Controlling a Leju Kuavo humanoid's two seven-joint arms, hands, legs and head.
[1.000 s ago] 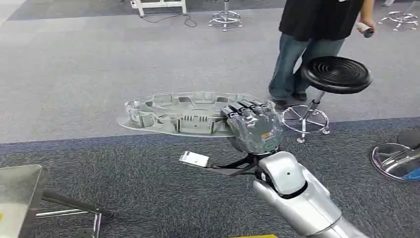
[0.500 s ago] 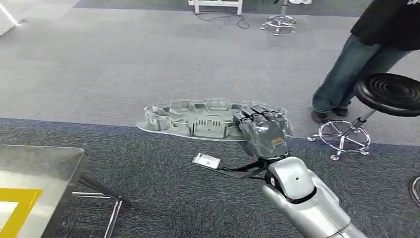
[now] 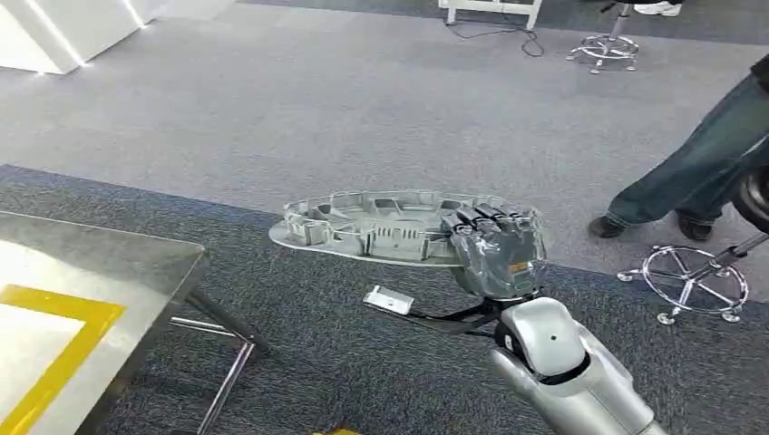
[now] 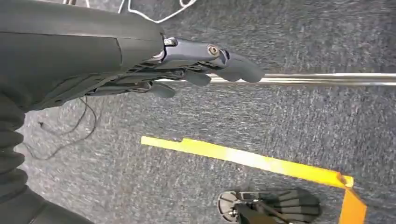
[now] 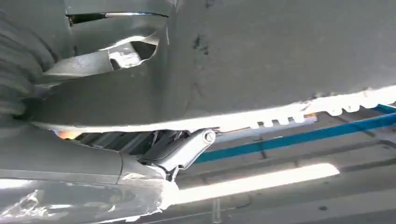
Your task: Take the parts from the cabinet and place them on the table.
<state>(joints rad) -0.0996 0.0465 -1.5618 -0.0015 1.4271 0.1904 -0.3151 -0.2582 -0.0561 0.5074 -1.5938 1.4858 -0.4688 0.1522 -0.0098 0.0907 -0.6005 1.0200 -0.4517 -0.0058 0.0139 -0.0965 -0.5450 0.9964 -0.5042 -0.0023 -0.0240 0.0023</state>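
One grey part is in play, a flat oval casting with ribbed pockets along its rim, and the right hand clamps its fingers over the near end, holding it level in the air above the dark carpet. From the right wrist view the part's smooth underside sits right against the hand, thumb tucked beneath. One left hand hangs low over that carpet, fingers stretched out and loosely apart, gripping nothing. One steel table stands to the left of the part, well apart from it, with a yellow line marked across its top and thin legs showing beneath. One small silver plate on a dark bracket juts out just under the part, below the wrist. No writing can be read; an orange patch on the back of the right hand is too small to make out. To the right of the part, one person's jean-clad legs and dark shoes stand on the pale carpet, with one chrome stool base just beside them. A second stool base sits far behind, next to a trailing cable. Strips of yellow floor tape cross under the left hand, with one black foot of a stand beside it.
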